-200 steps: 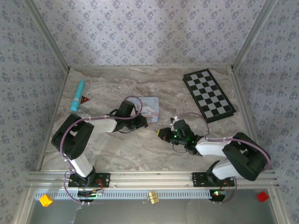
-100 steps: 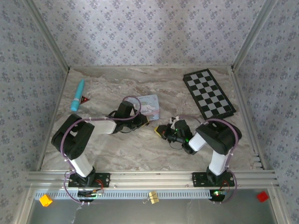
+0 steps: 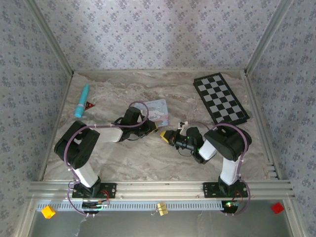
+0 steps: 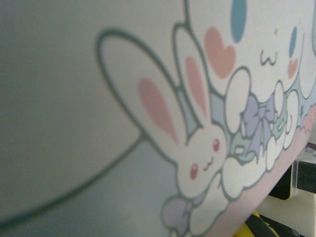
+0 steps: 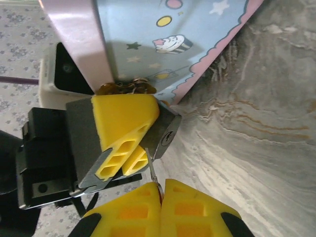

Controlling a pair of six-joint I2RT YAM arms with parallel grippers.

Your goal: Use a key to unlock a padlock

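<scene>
The padlock (image 5: 165, 132), a small dark body with its keyhole face turned toward the right wrist camera, sits clamped between the left gripper's yellow fingers (image 5: 123, 116). My left gripper (image 3: 153, 128) is shut on it beside the pale blue cartoon tin (image 3: 159, 110). My right gripper (image 5: 160, 190) is shut on the key (image 5: 152, 169). Its thin silvery blade points up at the padlock, and its tip lies just left of the keyhole, outside it. From above, the right gripper (image 3: 167, 135) almost touches the left one. The shackle is hidden behind the fingers. The left wrist camera looks at the tin's bunny print (image 4: 197, 148) from very close.
A chessboard (image 3: 220, 100) lies at the back right. A teal tube (image 3: 82, 100) and a small red-and-black triangle (image 3: 90, 105) lie at the back left. The tin stands just behind both grippers. Bare marble spreads in front of them.
My right arm has folded at the elbow and carried the key left and slightly back, closing on the left gripper. The left gripper has stayed almost still with the padlock.
</scene>
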